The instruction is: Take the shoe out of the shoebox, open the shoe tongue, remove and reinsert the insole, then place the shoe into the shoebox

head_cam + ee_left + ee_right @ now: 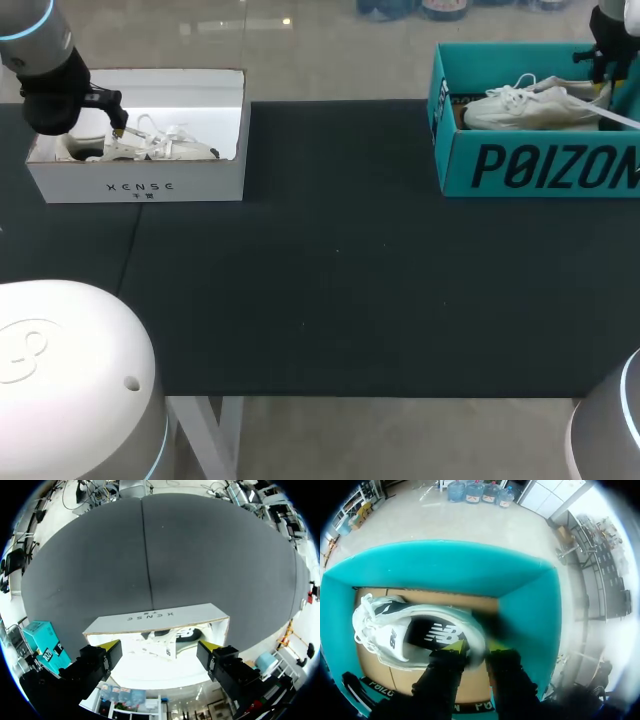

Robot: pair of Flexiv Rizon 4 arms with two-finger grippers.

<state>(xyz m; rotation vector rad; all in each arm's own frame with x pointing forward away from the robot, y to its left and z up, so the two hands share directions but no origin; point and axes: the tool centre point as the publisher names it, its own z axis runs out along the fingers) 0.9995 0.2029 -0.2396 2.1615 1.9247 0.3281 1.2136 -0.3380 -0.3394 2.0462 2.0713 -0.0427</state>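
A white shoe point(530, 108) lies in the teal shoebox point(540, 165) at the back right. My right gripper point(603, 75) is at its heel end. In the right wrist view the shoe point(405, 635) lies on the cardboard floor of the teal box point(445, 567), and my right gripper point(472, 650) is shut on the heel rim, one finger inside and one outside. A second shoe point(150, 148) lies in the white shoebox point(140, 187) at the back left. My left gripper point(159, 647) hangs open above that box point(155, 617), with the shoe point(175, 637) under it.
Dark table cloth point(340, 280) spreads between the two boxes and toward the front edge. Both boxes stand along the table's far edge. The teal box point(47, 637) shows off to one side in the left wrist view.
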